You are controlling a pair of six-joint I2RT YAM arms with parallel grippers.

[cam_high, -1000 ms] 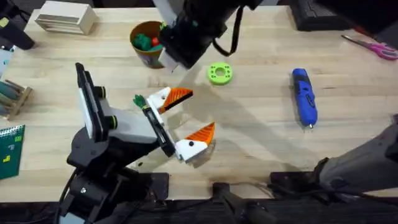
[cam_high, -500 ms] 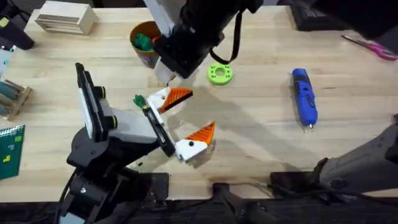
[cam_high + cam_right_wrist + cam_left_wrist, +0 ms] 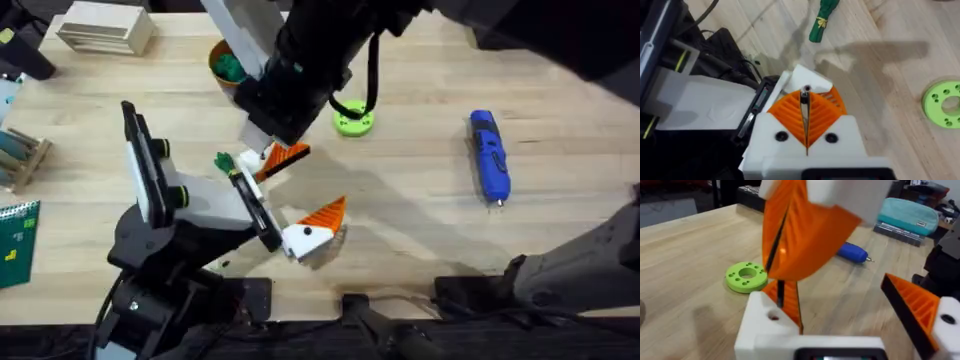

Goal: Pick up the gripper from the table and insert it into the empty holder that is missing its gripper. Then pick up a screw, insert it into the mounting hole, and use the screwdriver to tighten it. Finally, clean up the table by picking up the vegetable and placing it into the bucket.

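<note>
Our left pincer lies low on the desk with its two orange-tipped fingers spread wide apart, grasping nothing. Just above its far finger we hold our right pincer, pads clenched together on a thin screw whose head pokes out over that finger's white block. Farther right sit the green ring and then the blue screwdriver, while the bucket stands at the desk's far side.
</note>
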